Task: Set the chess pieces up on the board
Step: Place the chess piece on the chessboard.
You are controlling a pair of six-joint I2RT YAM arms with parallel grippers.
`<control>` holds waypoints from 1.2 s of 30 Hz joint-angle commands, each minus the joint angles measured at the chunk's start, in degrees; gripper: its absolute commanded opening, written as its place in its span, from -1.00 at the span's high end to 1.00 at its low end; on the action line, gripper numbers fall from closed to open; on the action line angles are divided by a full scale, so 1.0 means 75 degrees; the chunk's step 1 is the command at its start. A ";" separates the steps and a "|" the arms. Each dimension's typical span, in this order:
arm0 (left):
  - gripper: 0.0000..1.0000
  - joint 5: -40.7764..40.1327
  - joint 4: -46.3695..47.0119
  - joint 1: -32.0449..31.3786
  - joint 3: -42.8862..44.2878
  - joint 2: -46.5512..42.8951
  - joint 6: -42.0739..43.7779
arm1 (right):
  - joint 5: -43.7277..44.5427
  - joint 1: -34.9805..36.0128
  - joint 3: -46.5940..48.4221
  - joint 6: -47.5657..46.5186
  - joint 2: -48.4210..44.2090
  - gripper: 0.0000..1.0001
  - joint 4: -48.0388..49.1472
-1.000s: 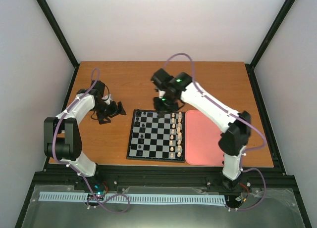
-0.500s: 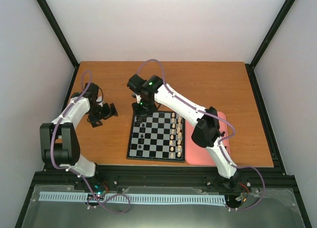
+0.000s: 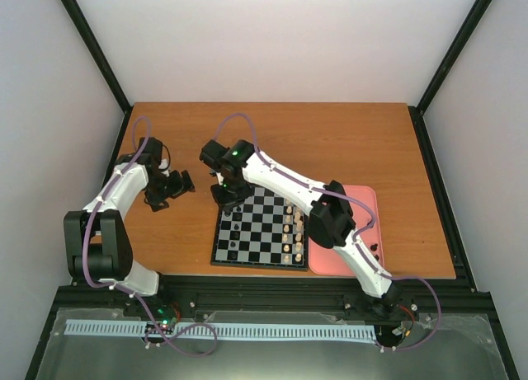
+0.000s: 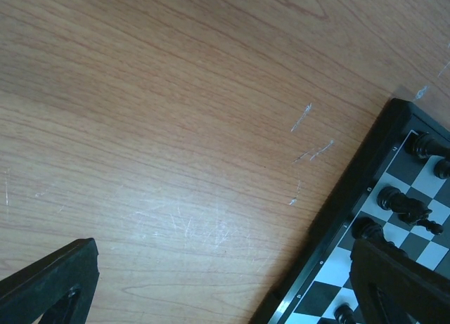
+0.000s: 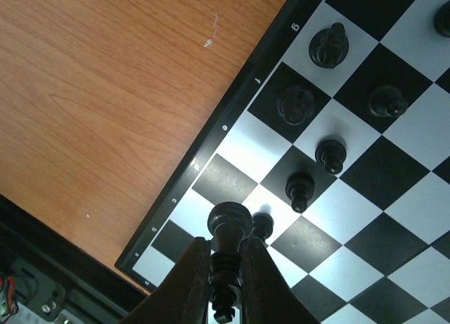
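Note:
The board lies in the middle of the table, with black chess pieces along its left columns. My right gripper hangs over the board's far-left corner, shut on a black chess piece that stands upright between the fingers, above the squares by the rim. Several black pieces stand on squares beyond it. My left gripper is open over bare wood left of the board, its fingers holding nothing.
Cream-white pieces fill the board's right columns. A pink tray lies right of the board, partly under the right arm, with a few small dark pieces near its front. Black posts and white walls enclose the table.
The right arm has swung left along the board's far edge to its far-left corner, still holding the piece. The left gripper drew back slightly to the left.

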 commanded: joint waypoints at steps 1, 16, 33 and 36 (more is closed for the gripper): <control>-1.00 0.0026 0.0105 0.0006 0.0019 -0.0186 -0.0094 | 0.0363 0.0129 0.0242 0.0025 0.0212 0.94 0.0291; -1.00 0.0084 0.0156 0.0006 -0.0061 -0.0244 -0.0066 | 0.0299 0.0141 0.0227 -0.0016 0.0532 0.94 0.0377; -0.99 0.0084 0.0203 0.0006 -0.0082 -0.0156 -0.0059 | 0.0390 0.0140 0.0236 -0.0097 0.0794 0.94 0.0402; -1.00 0.0096 0.0212 0.0006 -0.0073 -0.0146 -0.0053 | 0.0490 0.0146 0.0245 -0.0093 0.0804 0.94 0.0423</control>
